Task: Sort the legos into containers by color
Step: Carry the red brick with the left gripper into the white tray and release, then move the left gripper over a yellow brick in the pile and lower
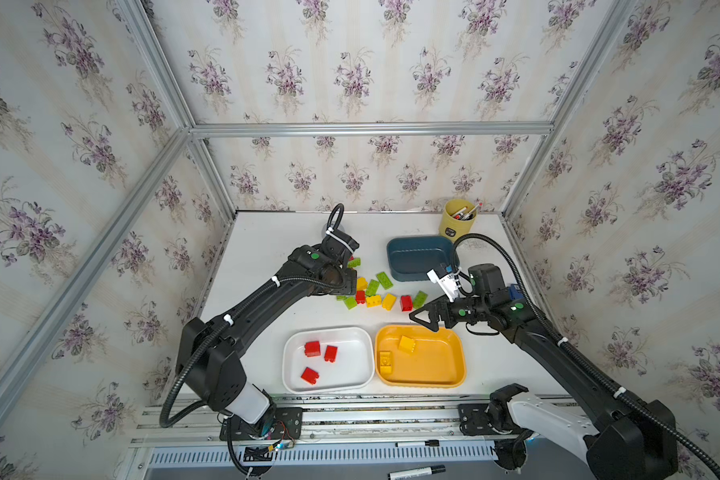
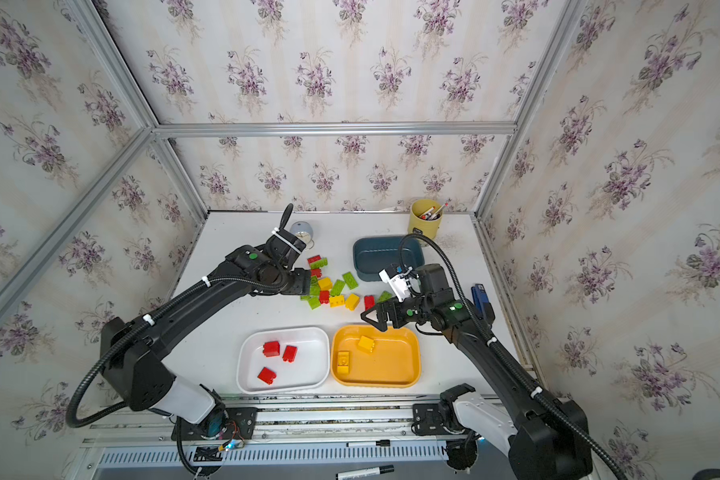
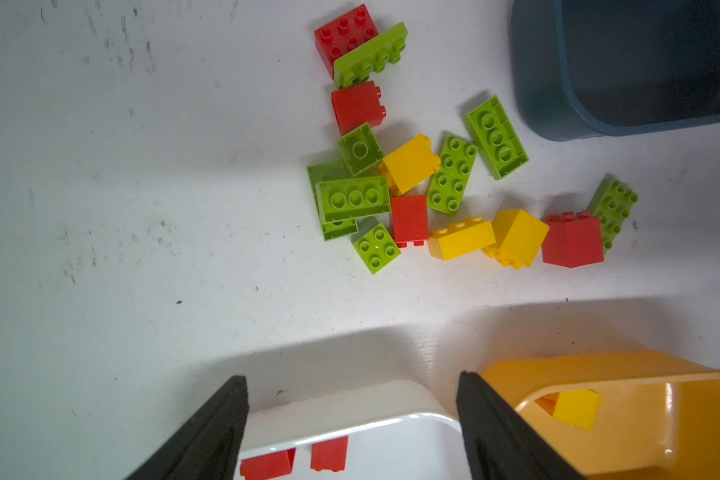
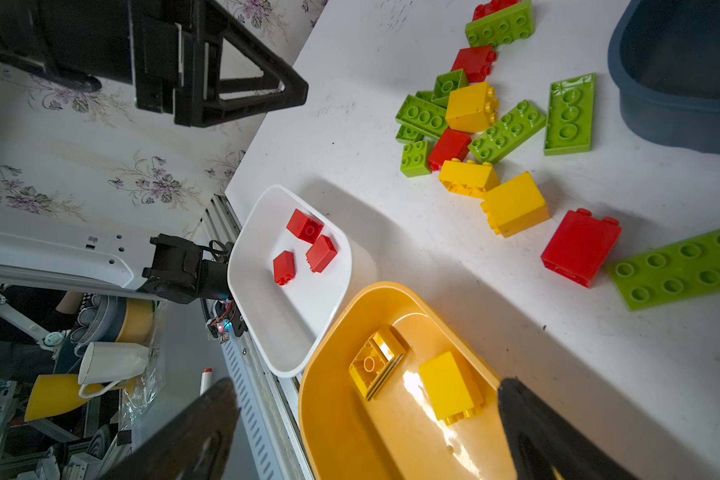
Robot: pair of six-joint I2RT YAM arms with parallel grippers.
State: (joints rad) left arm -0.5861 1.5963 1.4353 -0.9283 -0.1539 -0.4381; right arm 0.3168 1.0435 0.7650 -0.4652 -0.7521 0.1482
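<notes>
Several loose legos [image 1: 375, 291] in red, yellow and lime green lie in a pile mid-table, seen close in the left wrist view [image 3: 412, 166]. The white tray [image 1: 350, 361] holds three red bricks [image 1: 312, 348]. Beside it, the orange-yellow tray [image 1: 433, 365] holds two yellow bricks [image 1: 407, 344]. Nothing shows inside the teal tray [image 1: 416, 253] behind the pile. My left gripper [image 1: 352, 277] [image 3: 352, 378] hangs at the pile's left edge, open and empty. My right gripper [image 1: 422, 318] [image 4: 364, 390] hovers over the orange tray's far rim, open and empty.
A yellow pen cup [image 1: 457, 222] stands at the back right corner. A small round grey object [image 2: 301, 230] sits behind the left wrist. A blue object [image 2: 479, 295] lies near the table's right edge. Markers [image 1: 418, 444] rest on the front rail.
</notes>
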